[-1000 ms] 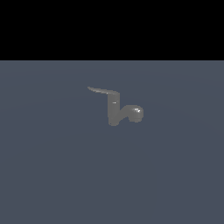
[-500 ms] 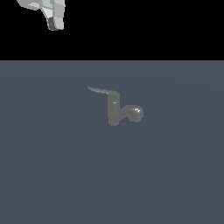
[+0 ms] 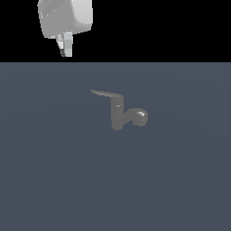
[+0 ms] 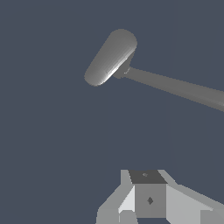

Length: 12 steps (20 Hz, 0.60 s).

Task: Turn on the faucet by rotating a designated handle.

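Observation:
The faucet is a small dull-grey tap standing on the flat grey floor in the middle of the exterior view. Its bulbous spout points to the exterior view's right. The handle is a thin lever blade reaching from the top of the body to the exterior view's left. My gripper hangs high above and to the exterior view's left of the handle tip, apart from it, with fingers together and empty. In the wrist view the spout and the long handle lie beyond the fingers.
The grey floor spreads flat around the faucet. The white wrist housing sits above the fingers at the upper edge of the exterior view.
The arm has come down into the exterior view from the top left, and more of the wrist and fingers show now. The faucet and handle have not moved.

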{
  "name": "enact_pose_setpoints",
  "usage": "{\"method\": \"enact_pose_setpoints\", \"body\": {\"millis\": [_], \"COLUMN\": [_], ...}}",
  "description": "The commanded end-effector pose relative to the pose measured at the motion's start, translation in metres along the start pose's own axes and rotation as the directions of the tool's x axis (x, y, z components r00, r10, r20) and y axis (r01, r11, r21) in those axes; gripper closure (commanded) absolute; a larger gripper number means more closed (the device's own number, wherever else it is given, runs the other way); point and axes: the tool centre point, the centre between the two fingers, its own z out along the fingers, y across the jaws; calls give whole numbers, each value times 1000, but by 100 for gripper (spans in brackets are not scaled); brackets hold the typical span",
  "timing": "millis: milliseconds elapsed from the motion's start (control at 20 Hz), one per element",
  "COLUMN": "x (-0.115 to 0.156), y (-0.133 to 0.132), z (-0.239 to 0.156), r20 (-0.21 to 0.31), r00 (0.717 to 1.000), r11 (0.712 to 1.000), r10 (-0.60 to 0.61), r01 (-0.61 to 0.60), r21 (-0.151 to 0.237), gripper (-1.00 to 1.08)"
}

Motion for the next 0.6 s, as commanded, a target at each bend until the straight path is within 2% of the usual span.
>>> {"method": "enact_pose_setpoints", "body": {"millis": [0,300,550], "x": [9,32,56], "y": [-11,-34,-53], "z": [11,39,64], "r20": [0,0,-1], "r00": [999,986,963], "r11": [999,986,963], "r10": [50,166,268], "r01": [-50,-166,-268], "r21": [0,-2,-5], "gripper": [108,108,108]}}
